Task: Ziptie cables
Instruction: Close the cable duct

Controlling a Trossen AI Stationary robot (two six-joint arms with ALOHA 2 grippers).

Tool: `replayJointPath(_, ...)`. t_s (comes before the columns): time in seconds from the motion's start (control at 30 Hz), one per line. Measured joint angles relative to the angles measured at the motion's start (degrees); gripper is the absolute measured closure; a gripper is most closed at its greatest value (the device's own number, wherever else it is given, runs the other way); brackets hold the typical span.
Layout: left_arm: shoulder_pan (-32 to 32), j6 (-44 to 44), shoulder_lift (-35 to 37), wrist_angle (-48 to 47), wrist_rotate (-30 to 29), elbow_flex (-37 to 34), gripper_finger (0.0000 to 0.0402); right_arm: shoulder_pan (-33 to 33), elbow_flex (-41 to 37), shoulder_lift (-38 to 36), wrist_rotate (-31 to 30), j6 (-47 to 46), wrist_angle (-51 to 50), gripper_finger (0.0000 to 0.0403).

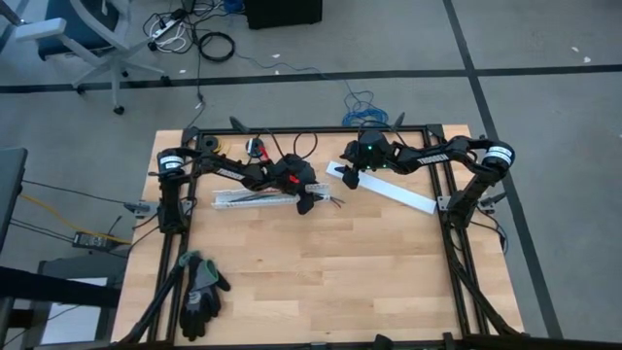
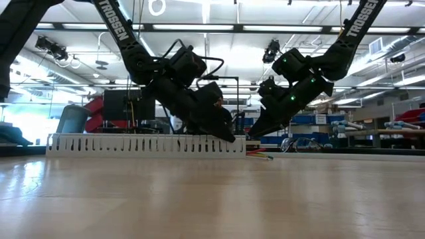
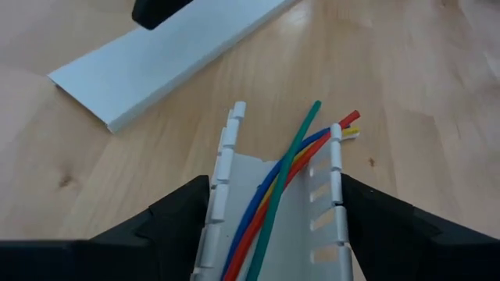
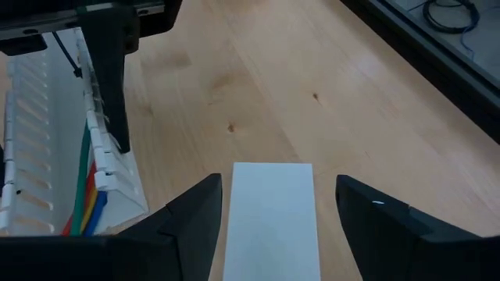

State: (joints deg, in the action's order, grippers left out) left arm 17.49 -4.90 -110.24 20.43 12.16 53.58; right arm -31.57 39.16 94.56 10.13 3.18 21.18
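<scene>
My left gripper (image 1: pixel 305 201) straddles the slotted duct (image 1: pixel 255 198) with the cables (image 3: pixel 283 183) in it; my right gripper (image 1: pixel 348 178) hovers above the flat cover (image 1: pixel 394 192), just beside.

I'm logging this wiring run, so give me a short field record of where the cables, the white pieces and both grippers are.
cables: lie inside slotted white duct, tips past its end
flat white cover: on table, apart from duct
left gripper: open, straddling duct end
right gripper: open, hovering above cover end
gloves: near table edge
</scene>
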Motion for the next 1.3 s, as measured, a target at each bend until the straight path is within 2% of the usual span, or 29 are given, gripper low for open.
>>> replayJointPath(0.37,-2.9,1.8,0.0,-6.2,0.4,3.6,0.0119,0.0,0.0,0.0,0.0,-0.6,0.0,0.0169)
replayJointPath(1.1,-5.0,9.1,-1.8,-3.3,-2.1,4.2,0.0119,0.0,0.0,0.0,0.0,-3.2,-0.3,0.0171)
replayJointPath(1.23,-5.9,9.8,-2.3,-1.5,-6.8,4.1,0.0119,0.0,0.0,0.0,0.0,-3.2,-0.3,0.0172)
replayJointPath(1.3,-5.3,8.9,-2.3,-0.6,-4.9,4.1,0.0119,0.0,0.0,0.0,0.0,-3.2,-0.3,0.0173)
